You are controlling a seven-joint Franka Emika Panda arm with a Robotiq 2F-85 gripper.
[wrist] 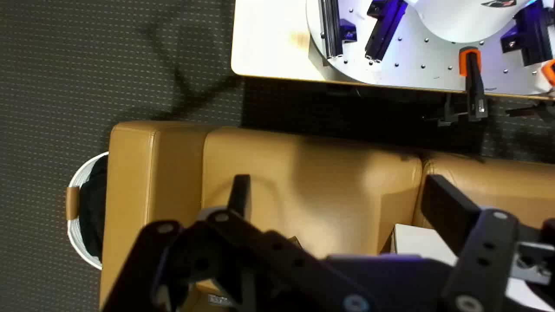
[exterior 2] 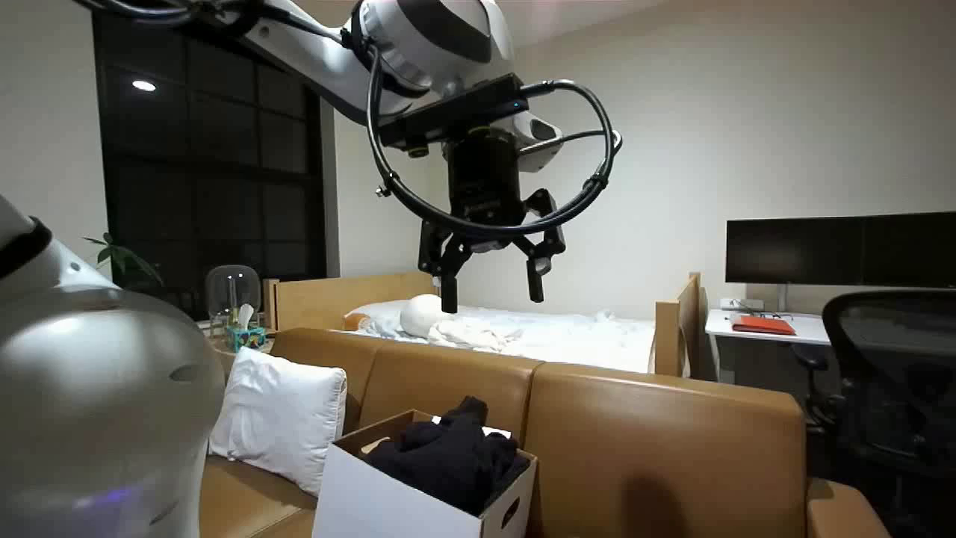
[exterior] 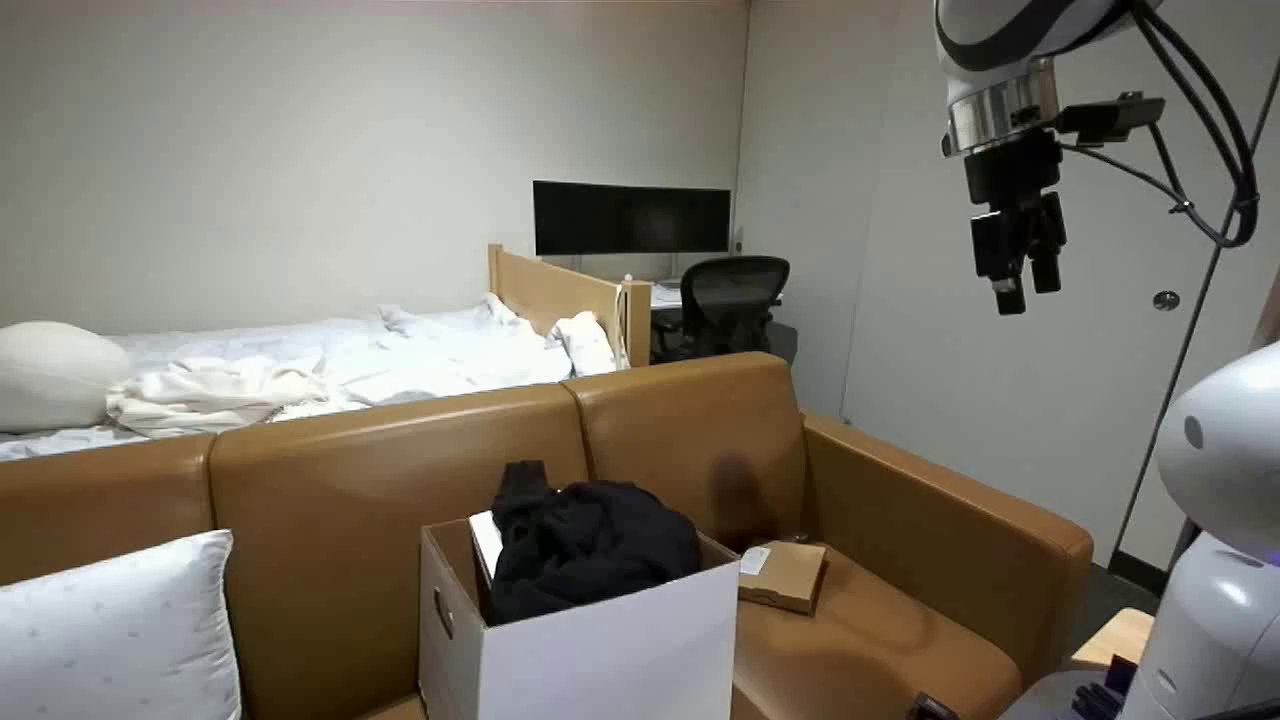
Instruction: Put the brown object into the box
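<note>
Pale walls (exterior: 350,150) stand behind a brown leather couch (exterior: 680,430). On its seat, near the armrest (exterior: 920,540), lies the flat brown cardboard package (exterior: 792,572), with a white label (exterior: 754,560) facing up. It is outside the white open-top cardboard box (exterior: 610,660), which stands on the couch just beside it; from these angles I cannot tell whether they touch. The box has a cut-out handhold in its end wall, and a black garment (exterior: 590,550) bulges above its rim.

Well above the seat hangs my gripper (exterior 2: 492,290), pointing down at a slight tilt. I have its jaws spread wide, with nothing held between them. In the wrist view its dark linkage blocks much of the package's end of the couch.

Farther along, in both exterior views, I see a white pillow (exterior 2: 284,418) leaning against the backrest. Behind the couch is a bed (exterior: 570,290) with wooden end boards (exterior 2: 668,336), rumpled white bedding (exterior: 440,350) and a round white cushion (exterior 2: 420,314). Past it, a wide stretch of dark monitor (exterior: 632,218) stands near a black mesh office chair (exterior: 735,290); in an exterior view I make out a red folder (exterior 2: 762,324) on the white desk (exterior 2: 812,327). Elsewhere in an exterior view are a dark window (exterior 2: 149,127), a glass-domed lamp (exterior 2: 234,288) and a tissue box (exterior 2: 246,338).

My wrist view looks down on the wood-edged table (wrist: 264,47) carrying the robot base (wrist: 459,19), and on grey carpet (wrist: 52,95) with a round white basket (wrist: 78,242) just beside the armrest.
</note>
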